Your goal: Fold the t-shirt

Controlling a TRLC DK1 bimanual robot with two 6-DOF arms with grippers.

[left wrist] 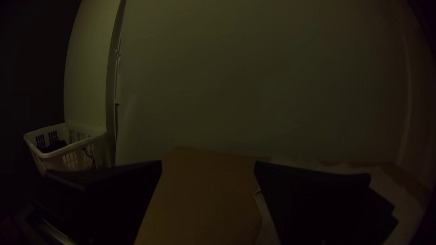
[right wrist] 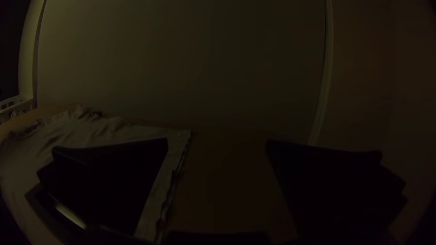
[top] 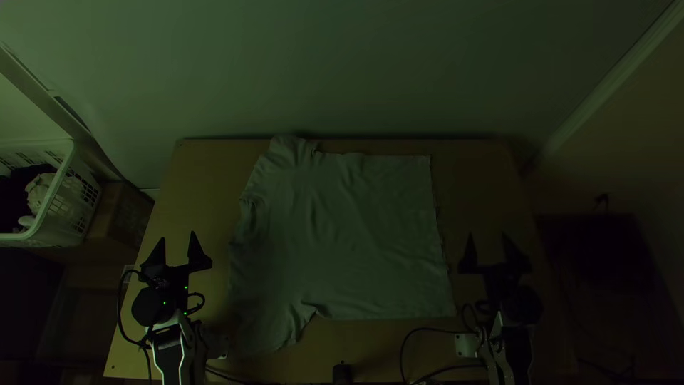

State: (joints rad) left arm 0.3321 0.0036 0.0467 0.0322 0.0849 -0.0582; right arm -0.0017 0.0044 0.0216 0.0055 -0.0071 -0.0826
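The light grey t-shirt (top: pixel 349 235) lies spread on the table, its collar and sleeves toward the left and its straight hem at the right. Small wrinkles run across its middle, and the left edge is somewhat bunched. Left of the shirt, my left gripper (top: pixel 179 246) stands open, holding nothing. The left gripper (left wrist: pixel 208 168) has its fingers wide apart in its wrist view, with part of the shirt (left wrist: pixel 268 218) beyond one finger. To the right of the hem is my right gripper (top: pixel 487 246), also open. In its wrist view the right gripper (right wrist: pixel 217 145) has bare wood between its fingers.
The wooden table (top: pixel 203 167) shows bare strips around the shirt. A white laundry basket (top: pixel 60 192) with clothes stands off its left side. Black cables (top: pixel 427 330) lie near the front edge, beside a small dark object (top: pixel 343 373). A wall rises behind the table.
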